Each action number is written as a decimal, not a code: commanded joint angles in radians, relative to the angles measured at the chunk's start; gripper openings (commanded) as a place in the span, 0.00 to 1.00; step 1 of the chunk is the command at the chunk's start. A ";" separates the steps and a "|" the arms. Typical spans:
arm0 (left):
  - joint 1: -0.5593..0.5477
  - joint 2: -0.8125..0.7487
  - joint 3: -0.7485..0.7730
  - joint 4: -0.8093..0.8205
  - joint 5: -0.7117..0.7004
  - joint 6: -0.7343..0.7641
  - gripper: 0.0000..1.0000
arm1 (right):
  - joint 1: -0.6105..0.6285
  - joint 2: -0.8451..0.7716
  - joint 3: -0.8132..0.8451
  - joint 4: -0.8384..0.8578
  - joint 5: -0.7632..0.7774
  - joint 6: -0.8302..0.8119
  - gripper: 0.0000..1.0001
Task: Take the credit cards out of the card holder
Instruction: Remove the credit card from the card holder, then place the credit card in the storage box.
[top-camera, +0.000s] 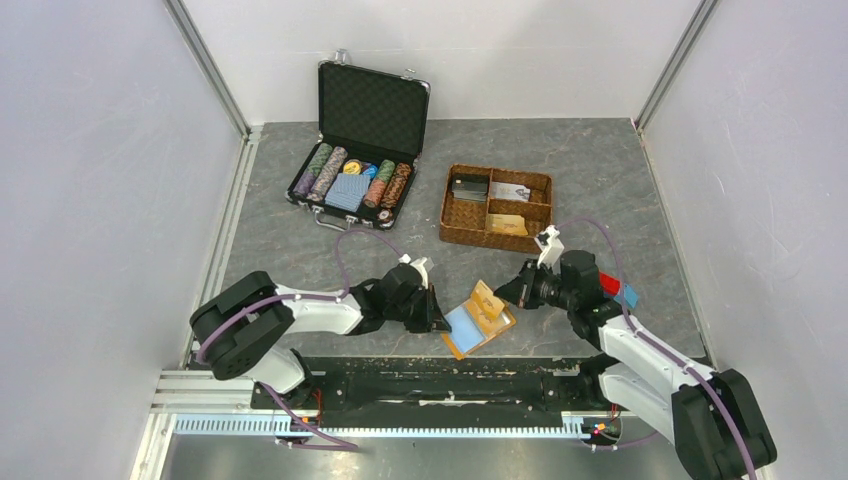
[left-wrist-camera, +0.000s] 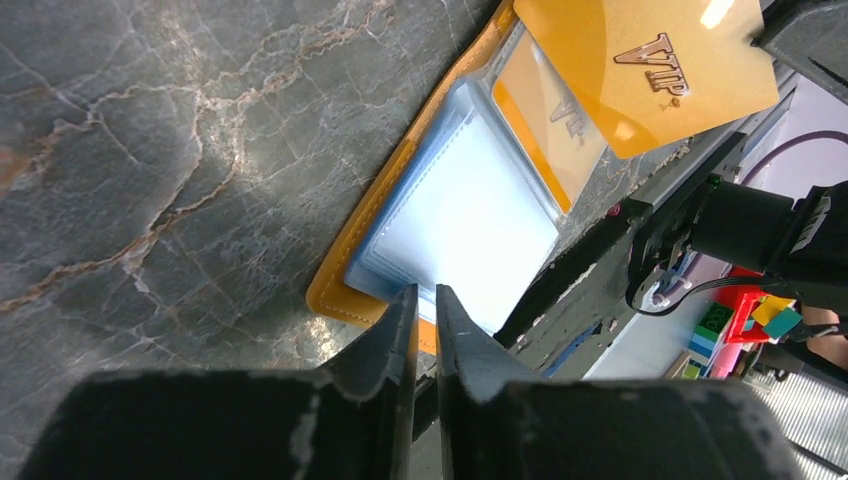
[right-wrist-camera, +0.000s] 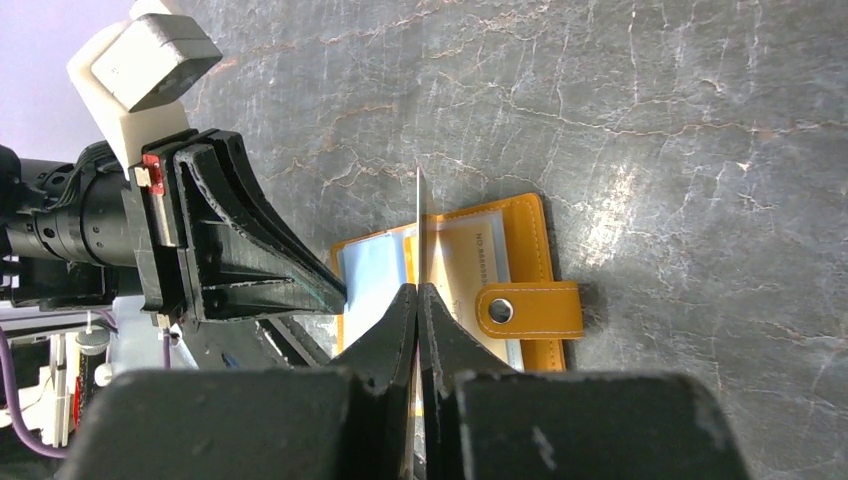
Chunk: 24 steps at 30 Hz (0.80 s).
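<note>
The orange-tan card holder lies open near the table's front edge, pale blue sleeves up, strap to the right. My left gripper is shut, its tips resting on the holder's left edge. My right gripper is shut on an orange-yellow credit card marked VIP and holds it tilted just above the holder. It shows edge-on in the right wrist view, between my fingertips. Another credit card sits in a sleeve.
A brown woven divided basket with cards stands behind the holder. An open black case with poker chips and a blue card stack is at the back left. A red-and-blue block lies by my right arm. The front rail is close below the holder.
</note>
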 joint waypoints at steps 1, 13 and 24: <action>0.020 -0.052 0.040 -0.133 -0.046 0.065 0.26 | -0.016 -0.001 0.069 -0.029 -0.067 -0.050 0.00; 0.105 -0.143 0.175 -0.210 -0.009 0.228 0.57 | -0.019 -0.004 0.095 -0.029 -0.158 -0.055 0.00; 0.207 -0.079 0.162 0.102 0.379 0.254 0.67 | -0.019 -0.033 0.090 0.050 -0.310 0.003 0.00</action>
